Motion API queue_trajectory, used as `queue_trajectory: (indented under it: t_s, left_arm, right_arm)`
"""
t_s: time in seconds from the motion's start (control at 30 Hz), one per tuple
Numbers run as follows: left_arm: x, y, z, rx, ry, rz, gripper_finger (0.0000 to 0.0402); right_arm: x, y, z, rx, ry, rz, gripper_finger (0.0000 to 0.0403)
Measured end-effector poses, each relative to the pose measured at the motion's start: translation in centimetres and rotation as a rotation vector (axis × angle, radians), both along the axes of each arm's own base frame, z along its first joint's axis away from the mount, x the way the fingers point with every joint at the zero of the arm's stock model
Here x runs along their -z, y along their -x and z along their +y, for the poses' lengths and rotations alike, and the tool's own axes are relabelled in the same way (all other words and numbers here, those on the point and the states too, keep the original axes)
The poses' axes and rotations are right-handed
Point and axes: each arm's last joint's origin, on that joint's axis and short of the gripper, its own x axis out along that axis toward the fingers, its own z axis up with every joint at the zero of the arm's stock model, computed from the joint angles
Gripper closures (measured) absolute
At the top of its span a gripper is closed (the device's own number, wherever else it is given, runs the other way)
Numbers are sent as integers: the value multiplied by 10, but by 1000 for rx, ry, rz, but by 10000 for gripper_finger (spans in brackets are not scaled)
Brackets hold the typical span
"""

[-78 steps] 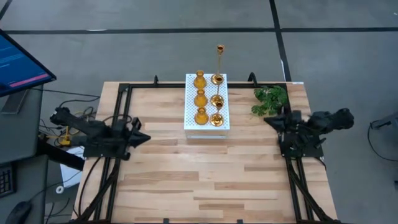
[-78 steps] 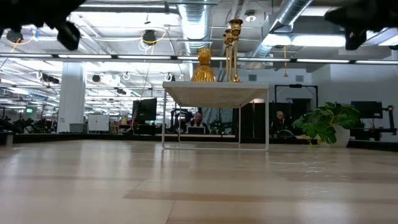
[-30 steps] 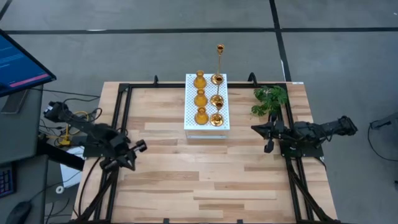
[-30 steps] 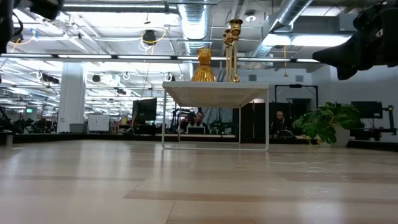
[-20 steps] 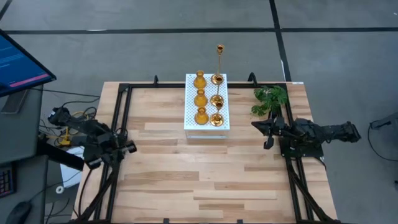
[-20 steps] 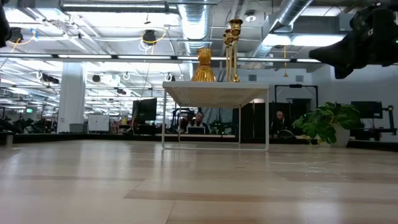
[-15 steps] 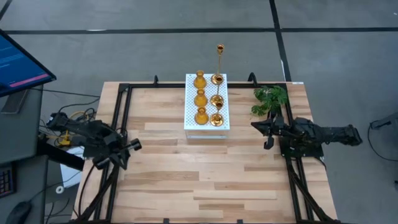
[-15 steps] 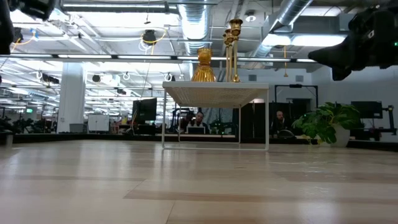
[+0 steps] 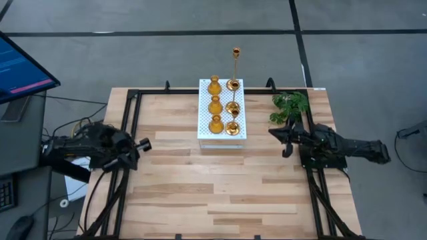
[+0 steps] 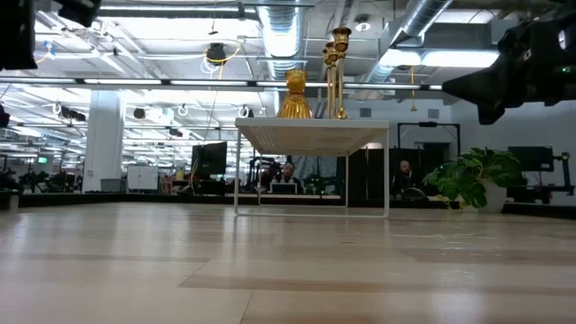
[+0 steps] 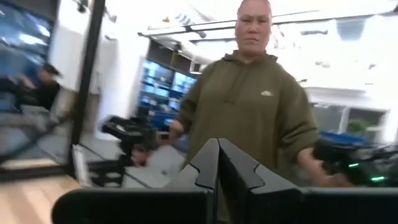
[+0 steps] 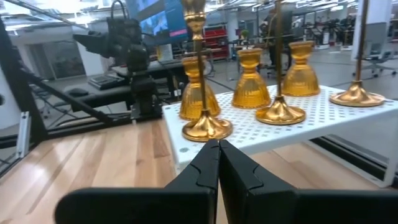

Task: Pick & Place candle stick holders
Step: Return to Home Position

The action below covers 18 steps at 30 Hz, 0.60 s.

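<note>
Several shiny gold candle stick holders stand by their bases on top of a white perforated box [image 9: 222, 113] at the table's far middle. Three squat bulbous ones [image 9: 215, 105] form the left column. Flared-base ones [image 9: 232, 107] form the right column, and one with a tall thin stem [image 9: 235, 53] stands at the far end. My right gripper [image 9: 273, 133] is shut and empty to the right of the box, pointing toward it; its wrist view shows the holders [image 12: 207, 127] close ahead. My left gripper [image 9: 143, 143] is shut and empty at the table's left side.
A green leafy plant [image 9: 290, 107] stands at the far right, just beyond my right gripper. The box [image 10: 311, 135] stands on thin legs above the wooden table [image 9: 213, 193]. A person in an olive hoodie [image 11: 249, 118] stands beyond the table in the left wrist view.
My left gripper has moved a little toward the table's near edge while its arm swung round at the left side. My right gripper has stayed near the box's right side, while its arm behind it has stretched out and levelled. The holders have not moved.
</note>
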Motion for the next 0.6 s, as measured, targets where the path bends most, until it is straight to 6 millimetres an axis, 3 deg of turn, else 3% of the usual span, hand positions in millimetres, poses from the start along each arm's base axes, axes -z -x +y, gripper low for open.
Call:
queue_trajectory:
  t_s: [0.1, 0.33, 0.6]
  left_arm:
    - [1, -2, 5, -109, -36, -40, 392]
    - [24, -24, 21, -547, 17, 33, 392]
    - [30, -33, 23, -596, -12, 90, 392]
  right_arm:
    - [0, 0, -2, 19, 0, 2, 403]
    - [0, 1, -3, 36, -8, 3, 403]
    - [1, 1, -3, 36, -9, 4, 403]
